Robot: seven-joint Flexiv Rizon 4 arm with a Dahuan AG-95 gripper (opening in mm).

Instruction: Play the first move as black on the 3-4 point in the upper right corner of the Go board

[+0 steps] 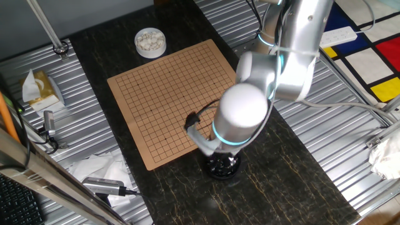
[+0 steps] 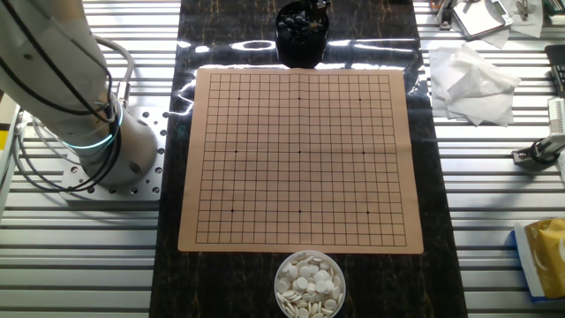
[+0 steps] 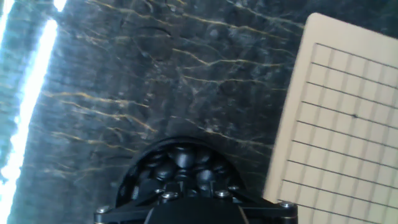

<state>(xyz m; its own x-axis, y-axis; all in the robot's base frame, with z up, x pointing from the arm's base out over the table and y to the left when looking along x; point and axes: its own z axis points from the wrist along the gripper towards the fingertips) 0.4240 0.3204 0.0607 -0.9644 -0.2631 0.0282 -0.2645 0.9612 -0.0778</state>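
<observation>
The wooden Go board [image 2: 300, 159] lies bare, with no stone on it; it also shows in the fixed view from the arm's side [image 1: 169, 100] and at the right of the hand view [image 3: 348, 124]. The black bowl of black stones [image 2: 300, 34] stands just off one board edge. My gripper [image 2: 311, 9] hangs straight over this bowl [image 1: 223, 167], its fingers down among the glossy black stones [image 3: 183, 165]. My arm and the gripper body hide the fingertips, so no single held stone can be made out. The 3-4 point is an unmarked crossing that I cannot single out.
A white bowl of white stones [image 2: 309, 283] stands off the opposite board edge [image 1: 150, 42]. Crumpled white tissue [image 2: 472, 79] and tools lie on the metal slats beside the dark marble mat [image 3: 155, 74]. The arm's base [image 2: 115, 150] stands by the board's side.
</observation>
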